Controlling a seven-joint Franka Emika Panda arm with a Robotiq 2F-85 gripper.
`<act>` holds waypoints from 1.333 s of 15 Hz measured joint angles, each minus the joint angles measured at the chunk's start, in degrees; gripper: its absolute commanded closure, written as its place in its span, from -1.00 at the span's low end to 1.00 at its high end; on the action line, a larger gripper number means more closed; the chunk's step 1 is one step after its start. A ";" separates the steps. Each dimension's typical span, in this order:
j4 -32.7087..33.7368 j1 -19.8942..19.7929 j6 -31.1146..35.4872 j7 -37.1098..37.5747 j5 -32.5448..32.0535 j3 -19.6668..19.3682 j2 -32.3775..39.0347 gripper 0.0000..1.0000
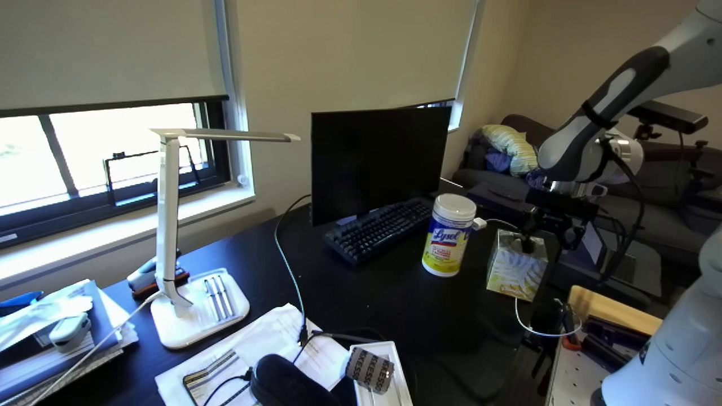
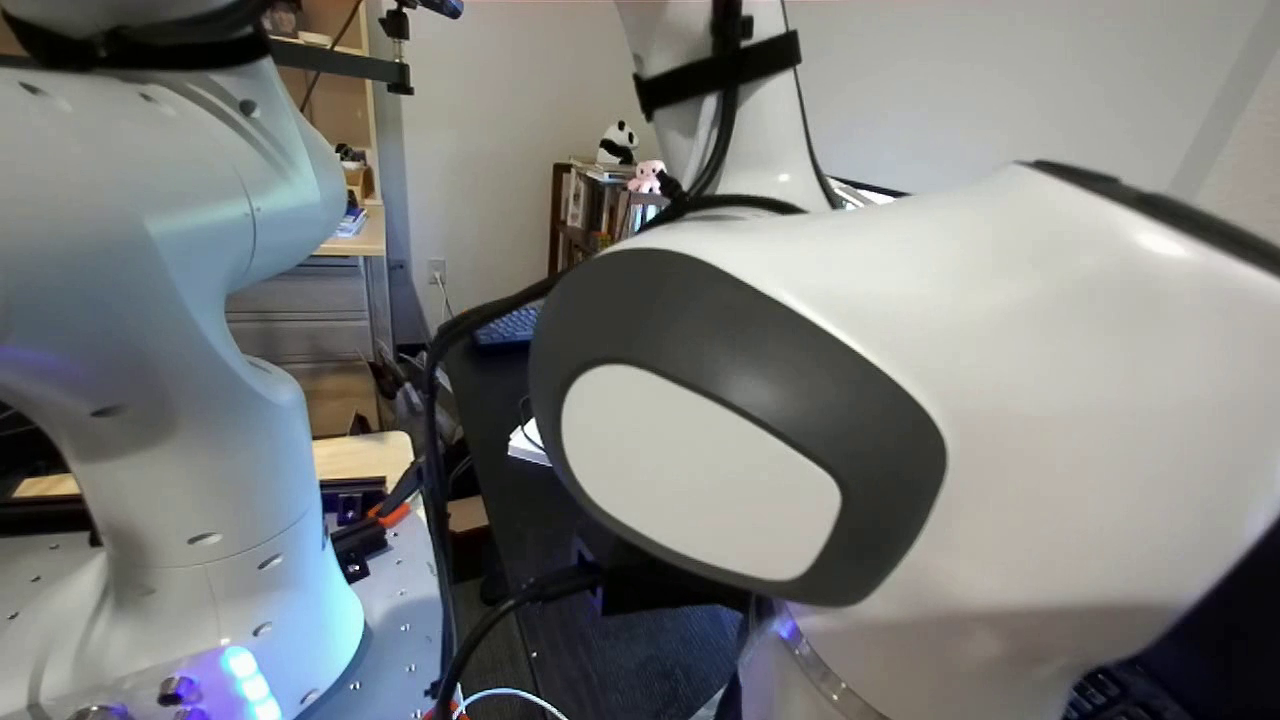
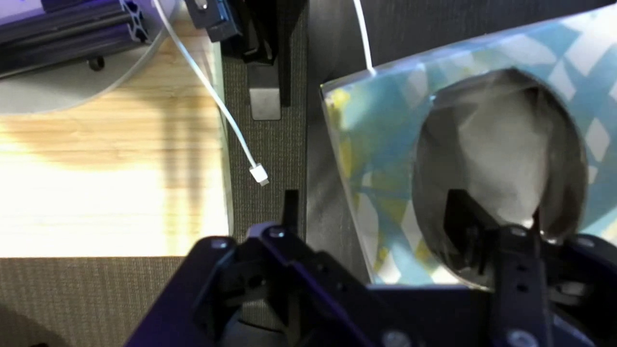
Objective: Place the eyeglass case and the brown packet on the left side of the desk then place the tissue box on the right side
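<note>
The tissue box (image 1: 518,273) stands on the dark desk (image 1: 445,327) at its right end in an exterior view; its patterned top (image 3: 381,125) fills the right of the wrist view. My gripper (image 3: 374,205) is open, its fingers straddling one box wall. One finger is over or in the top opening, the other outside the edge; I cannot tell if they touch the box. The gripper also shows above the box (image 1: 550,239). The black eyeglass case (image 1: 287,383) lies on papers at the near left. The brown packet (image 1: 369,369) rests on a white tray beside it.
A Lysol tub (image 1: 448,237) stands next to the tissue box, with a keyboard (image 1: 378,228) and monitor (image 1: 381,163) behind. A white lamp (image 1: 169,225) is at the left. A white cable (image 3: 207,82) hangs by the desk edge. The arm (image 2: 740,430) blocks much of an exterior view.
</note>
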 measured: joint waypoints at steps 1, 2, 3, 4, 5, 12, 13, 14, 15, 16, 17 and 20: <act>-0.02 0.01 -0.53 -1.80 2.55 -0.37 -0.88 -1.00; -0.02 0.00 -1.58 -3.74 5.03 -0.80 -2.03 -1.00; -0.02 -0.01 -3.05 -5.64 7.13 -1.34 -3.44 -1.00; -0.01 -0.03 -4.90 -7.34 8.68 -1.93 -5.04 -1.00; -0.02 -0.12 -7.07 -8.74 9.49 -2.47 -6.87 -1.00; -0.07 -1.73 -19.26 -10.69 6.17 -0.21 -17.17 -1.00; -0.07 -1.72 -20.03 -10.63 5.25 0.89 -17.65 -1.00; -0.08 -1.68 -20.51 -10.59 4.29 2.11 -17.83 -1.00; -0.13 -1.60 -20.84 -10.52 3.08 3.48 -17.82 -1.00; -0.19 -1.50 -21.07 -10.30 1.78 4.92 -17.77 -1.00; -0.23 -1.36 -21.12 -9.95 0.49 6.45 -17.73 -1.00; -0.14 -0.13 -21.23 -9.41 -3.61 10.93 -18.00 -1.00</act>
